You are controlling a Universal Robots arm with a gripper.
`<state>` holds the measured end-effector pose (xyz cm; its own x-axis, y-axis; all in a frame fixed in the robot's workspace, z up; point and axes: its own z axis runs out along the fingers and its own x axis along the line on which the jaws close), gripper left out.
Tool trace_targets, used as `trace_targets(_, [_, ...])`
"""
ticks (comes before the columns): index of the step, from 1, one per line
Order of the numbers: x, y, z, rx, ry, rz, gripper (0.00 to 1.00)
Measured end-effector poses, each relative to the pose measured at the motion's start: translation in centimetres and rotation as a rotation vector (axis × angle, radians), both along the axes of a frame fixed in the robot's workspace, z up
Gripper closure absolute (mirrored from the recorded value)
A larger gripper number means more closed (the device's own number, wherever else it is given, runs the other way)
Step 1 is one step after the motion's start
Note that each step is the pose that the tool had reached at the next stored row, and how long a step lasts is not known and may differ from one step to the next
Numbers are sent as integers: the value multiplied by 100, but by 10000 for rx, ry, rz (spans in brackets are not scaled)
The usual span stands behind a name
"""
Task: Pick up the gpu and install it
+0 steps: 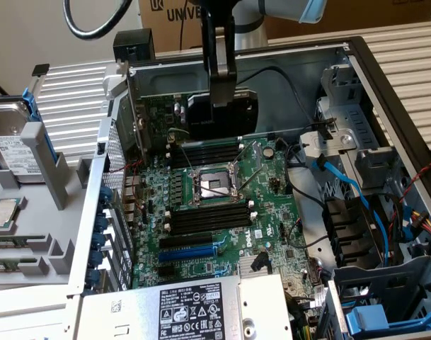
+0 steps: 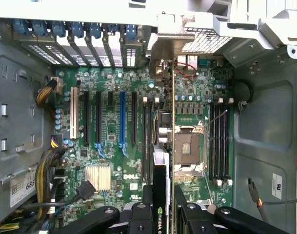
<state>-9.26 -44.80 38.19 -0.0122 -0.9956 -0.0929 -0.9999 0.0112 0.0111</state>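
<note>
My gripper (image 1: 221, 117) comes down from above and is shut on the gpu (image 1: 194, 115), a green card with a black cooler, held upright on its edge inside the open computer case. Its silver bracket (image 1: 135, 106) faces the case's slotted rear wall at the exterior view's left. In the wrist view the gpu (image 2: 161, 165) is edge-on between my fingers (image 2: 147, 197), running up to its bracket (image 2: 170, 46). The card hangs over the large green motherboard (image 1: 222, 212), close to the CPU socket (image 1: 211, 185) and the memory slots. The blue slot (image 2: 122, 117) lies apart from it, to one side.
The case walls (image 1: 385, 78) enclose the board. A power supply (image 1: 194, 308) sits at the front, and cables and drive bays (image 1: 357, 212) crowd the exterior view's right. A silver hard drive (image 1: 10, 134) and a grey rack (image 1: 31, 205) stand outside at the left.
</note>
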Motion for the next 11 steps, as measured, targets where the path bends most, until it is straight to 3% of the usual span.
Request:
trace_targets(4, [-17, -21, -64, -11, -1, 1, 73])
trace_targets(8, [-74, -65, -164, -88, 0, 0, 73])
trace_targets(11, [-90, -194, -243, -127, -1, 0, 73])
